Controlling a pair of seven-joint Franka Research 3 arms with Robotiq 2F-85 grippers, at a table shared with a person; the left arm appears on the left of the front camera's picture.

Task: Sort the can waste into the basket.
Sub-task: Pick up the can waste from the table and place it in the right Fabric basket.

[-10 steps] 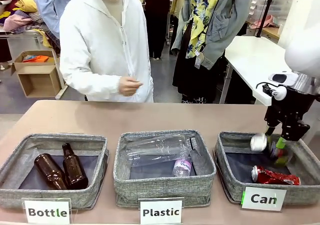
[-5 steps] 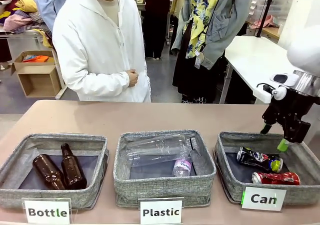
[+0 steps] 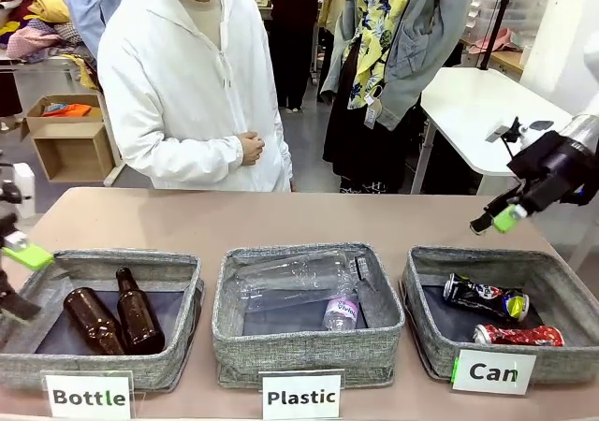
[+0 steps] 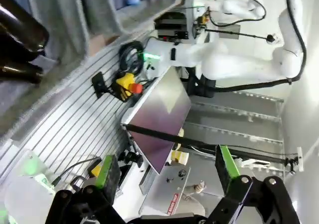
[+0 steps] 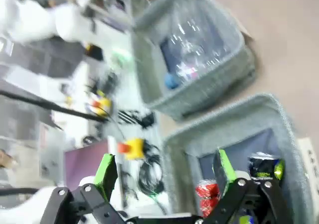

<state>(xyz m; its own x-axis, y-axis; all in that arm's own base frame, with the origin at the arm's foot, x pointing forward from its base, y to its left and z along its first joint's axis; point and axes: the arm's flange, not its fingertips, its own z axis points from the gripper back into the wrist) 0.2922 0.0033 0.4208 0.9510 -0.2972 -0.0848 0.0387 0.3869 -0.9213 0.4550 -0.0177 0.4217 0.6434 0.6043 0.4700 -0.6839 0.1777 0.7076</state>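
Your right gripper [image 3: 497, 221] hangs with jaws spread and empty above the far right rim of the "Can" basket [image 3: 430, 346]. Both cans lie inside it: red can [image 3: 518, 335] nearest you, black can [image 3: 485, 297] behind. Your left gripper [image 3: 17, 276] (jaws also apart) holds nothing.
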